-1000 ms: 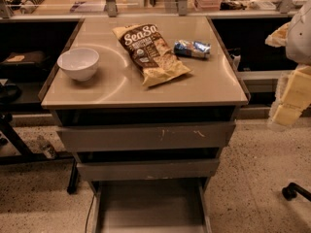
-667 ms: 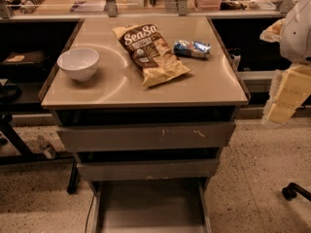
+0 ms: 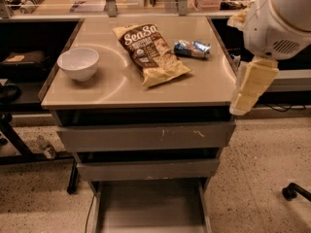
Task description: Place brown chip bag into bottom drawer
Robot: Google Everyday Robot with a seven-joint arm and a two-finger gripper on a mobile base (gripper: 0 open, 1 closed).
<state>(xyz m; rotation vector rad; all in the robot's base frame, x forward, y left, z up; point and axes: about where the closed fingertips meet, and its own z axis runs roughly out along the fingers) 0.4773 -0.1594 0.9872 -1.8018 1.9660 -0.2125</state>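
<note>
The brown chip bag [image 3: 151,53] lies flat on the cabinet top [image 3: 121,89], dark brown in the middle with white "SeaSalt" lettering and tan ends. The bottom drawer [image 3: 150,208] is pulled out below the cabinet, showing a flat grey floor with nothing on it. My white arm [image 3: 282,18] comes in from the upper right. My gripper [image 3: 250,89] hangs as a cream-coloured piece just off the cabinet's right edge, to the right of the bag and apart from it.
A white bowl [image 3: 78,63] stands at the left of the top. A small blue-silver packet [image 3: 193,48] lies right of the bag. Two grey-fronted drawers [image 3: 146,137] sit above the open one. A chair caster [image 3: 290,192] is on the floor at right.
My arm and gripper have moved left, from the frame's right edge toward the cabinet's right side. The bag, bowl and packet have not moved.
</note>
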